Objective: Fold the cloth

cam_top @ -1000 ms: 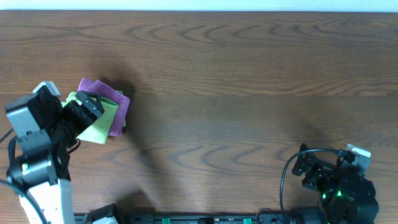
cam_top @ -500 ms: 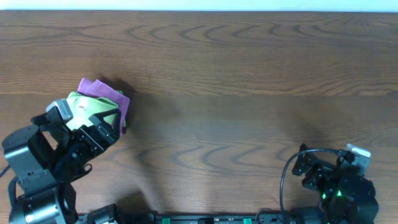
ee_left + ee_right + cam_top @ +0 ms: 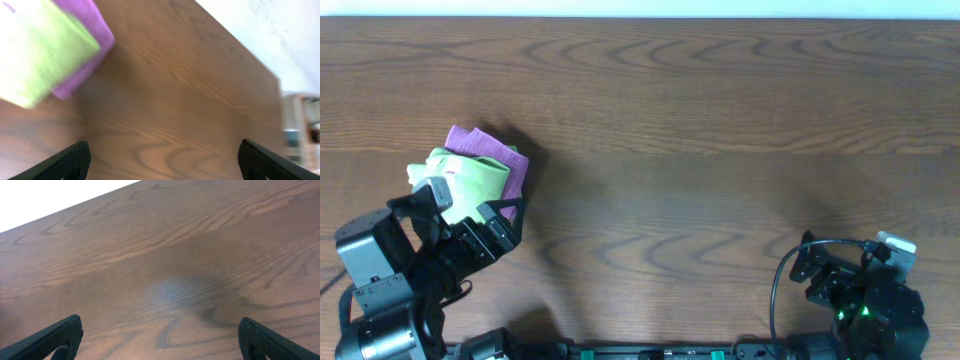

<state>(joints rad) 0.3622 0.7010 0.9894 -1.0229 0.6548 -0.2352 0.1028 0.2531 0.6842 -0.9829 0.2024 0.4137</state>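
**A:** What is on the table [image 3: 720, 120]?

**B:** A dark brown wood top with wide, looping grain. At its left end lies the cloth [image 3: 470, 175], lime green, thin and soft, folded into a small, slightly rumpled pad. It sits on top of a purple cloth [image 3: 505, 158], also soft and folded, whose far and right edges stick out from under the green.

**A:** Which way does the green one lie?

**B:** From overhead, the part that shows is wider left to right than front to back, and it sits slightly askew to the table edge. Its near edge is hidden under the left arm, so the full long axis cannot be told. The wrist view is too blurred to show its weave.

**A:** And the hands?

**B:** The left hand [image 3: 165, 161] is spread wide open and holds nothing. It hangs just at the near side of the cloth, with bare wood between its black fingertips. The right hand [image 3: 160, 336] is also wide open and empty, well apart at the table's near right.
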